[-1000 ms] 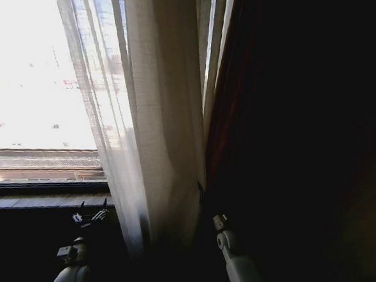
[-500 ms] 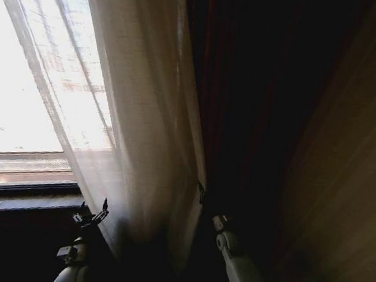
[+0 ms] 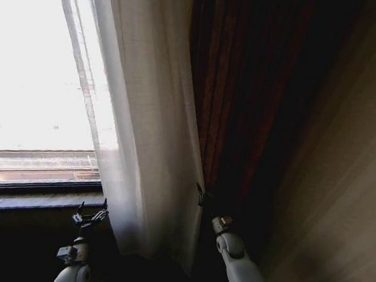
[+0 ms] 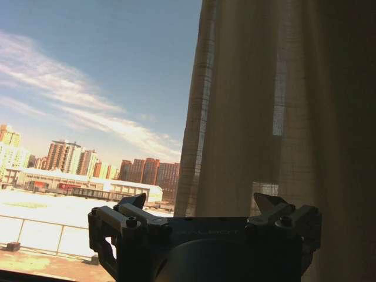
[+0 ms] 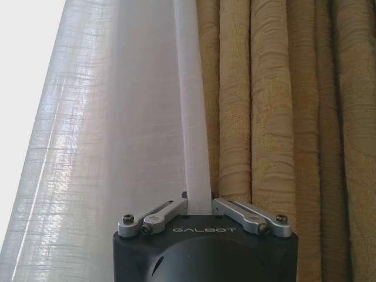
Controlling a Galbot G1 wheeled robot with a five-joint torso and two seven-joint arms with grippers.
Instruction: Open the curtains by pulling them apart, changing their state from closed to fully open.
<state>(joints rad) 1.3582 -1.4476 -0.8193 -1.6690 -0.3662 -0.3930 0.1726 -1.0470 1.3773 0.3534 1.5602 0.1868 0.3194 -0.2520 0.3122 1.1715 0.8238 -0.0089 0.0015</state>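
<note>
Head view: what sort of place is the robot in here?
Probably an upper-floor room in a city. A sheer curtain and a heavy dark drape hang at a big window, with tall buildings outside. The right gripper holds the curtain's edge.

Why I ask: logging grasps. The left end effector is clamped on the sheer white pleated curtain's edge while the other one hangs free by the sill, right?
Wrong arm: the right wrist view shows the right end effector clamped on the sheer white pleated curtain; the left end effector hangs free by the sill.

Dark window sill [image 3: 37,201] under the curtains [image 3: 149,145]
</note>
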